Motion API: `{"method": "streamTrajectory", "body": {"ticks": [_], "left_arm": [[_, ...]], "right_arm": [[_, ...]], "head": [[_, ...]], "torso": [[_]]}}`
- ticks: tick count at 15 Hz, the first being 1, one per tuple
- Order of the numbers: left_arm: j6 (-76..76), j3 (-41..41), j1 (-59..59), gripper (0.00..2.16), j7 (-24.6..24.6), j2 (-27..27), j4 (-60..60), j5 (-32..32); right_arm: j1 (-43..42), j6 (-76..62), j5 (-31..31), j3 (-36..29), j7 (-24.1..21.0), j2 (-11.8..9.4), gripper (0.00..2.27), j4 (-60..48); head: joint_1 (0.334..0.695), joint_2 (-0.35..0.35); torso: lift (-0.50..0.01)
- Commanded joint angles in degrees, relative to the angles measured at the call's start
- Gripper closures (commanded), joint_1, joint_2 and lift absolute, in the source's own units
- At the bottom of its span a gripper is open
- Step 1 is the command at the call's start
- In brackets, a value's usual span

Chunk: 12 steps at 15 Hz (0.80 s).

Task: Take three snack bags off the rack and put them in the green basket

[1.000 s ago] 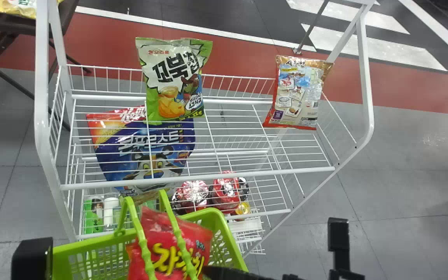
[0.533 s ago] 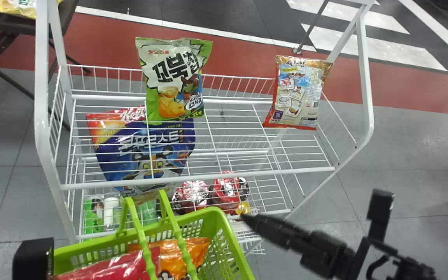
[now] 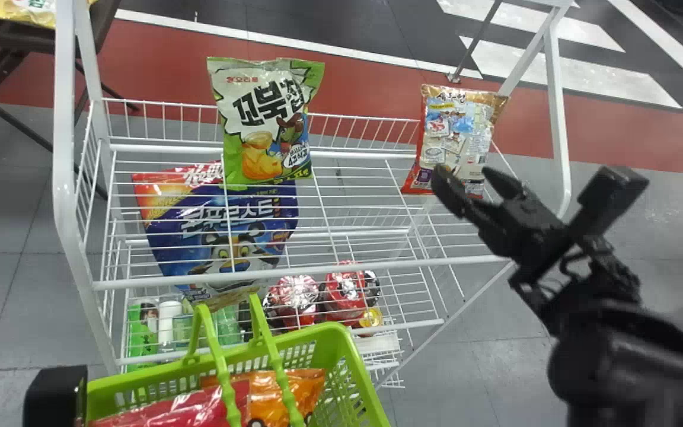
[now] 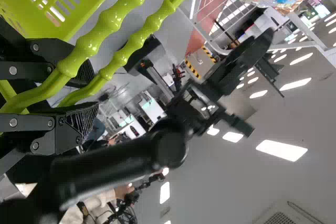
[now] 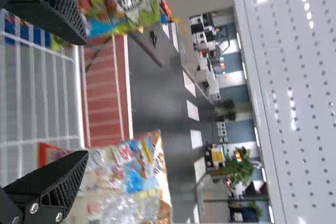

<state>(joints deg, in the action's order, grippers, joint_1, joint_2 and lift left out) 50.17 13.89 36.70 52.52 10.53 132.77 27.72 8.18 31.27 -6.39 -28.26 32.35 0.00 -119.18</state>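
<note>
My right gripper point(image 3: 467, 173) stands open at the lower part of the orange-and-white snack bag point(image 3: 457, 127), right side of the rack. The right wrist view has this gripper point(image 5: 85, 98) with nothing between its fingers and the same bag point(image 5: 131, 182) beyond one fingertip. A green-and-white snack bag point(image 3: 264, 124) stands upright on the top shelf, left of centre. Red point(image 3: 181, 409) and orange point(image 3: 294, 388) bags lie in the green basket point(image 3: 350, 362). My left gripper point(image 3: 54, 394) keeps still beside the basket; in the left wrist view that gripper point(image 4: 88, 95) is shut around the basket's handles point(image 4: 86, 45).
The white wire rack point(image 3: 318, 267) has side posts and a raised front rail. A blue cereal bag point(image 3: 217, 231) and red-topped packs point(image 3: 297, 296) sit on lower shelves. A dark table point(image 3: 9, 35) with bags stands at the far left.
The right gripper has risen from beside the basket, up and to the right, to the rack's right bag. The red bag, upright in the basket at first, now lies down. The left gripper hardly moved.
</note>
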Motion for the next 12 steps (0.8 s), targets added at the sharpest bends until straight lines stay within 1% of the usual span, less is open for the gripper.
{"method": "streamTrajectory", "body": {"ticks": [1, 3, 4, 6, 8, 10, 12], "left_arm": [[1.47, 0.09, -0.32, 0.92, 0.39, -0.07, 0.12, -0.21], [2.53, 0.18, -0.49, 0.92, 0.39, 0.02, 0.20, -0.21], [2.70, 0.18, -0.93, 0.92, 0.39, 0.19, 0.12, -0.04], [3.41, 0.70, -2.25, 0.92, 0.22, 1.07, -0.15, 0.31], [3.41, 1.41, -2.78, 0.92, 0.04, 1.51, -0.32, 0.66], [3.41, 1.41, -2.95, 0.92, -0.05, 1.51, -0.32, 0.66], [3.41, 1.49, -3.04, 0.92, -0.14, 1.60, -0.32, 0.84]], "right_arm": [[-7.65, -3.36, 6.04, 1.01, -0.09, -0.09, 0.09, 8.44], [-10.37, -5.47, 8.42, 1.36, -2.64, -0.70, 0.09, 12.49], [-10.46, -6.70, 9.21, 1.36, -6.07, -1.23, 0.09, 13.89], [-10.90, -8.81, 10.53, 0.66, -9.23, -2.02, 0.09, 17.50], [-12.66, -11.98, 11.32, 0.39, -11.25, -2.81, 0.10, 22.07], [-14.86, -11.98, 12.37, 0.48, -11.87, -3.78, 0.11, 25.14], [-16.26, -10.22, 11.49, 0.66, -10.37, -4.92, 0.12, 26.90]], "head": [[0.695, -0.350], [0.695, -0.350], [0.695, -0.350], [0.695, -0.350], [0.695, -0.350], [0.695, -0.350], [0.695, -0.350]], "torso": [[-0.020], [-0.020], [-0.020], [-0.020], [-0.020], [-0.020], [-0.020]]}}
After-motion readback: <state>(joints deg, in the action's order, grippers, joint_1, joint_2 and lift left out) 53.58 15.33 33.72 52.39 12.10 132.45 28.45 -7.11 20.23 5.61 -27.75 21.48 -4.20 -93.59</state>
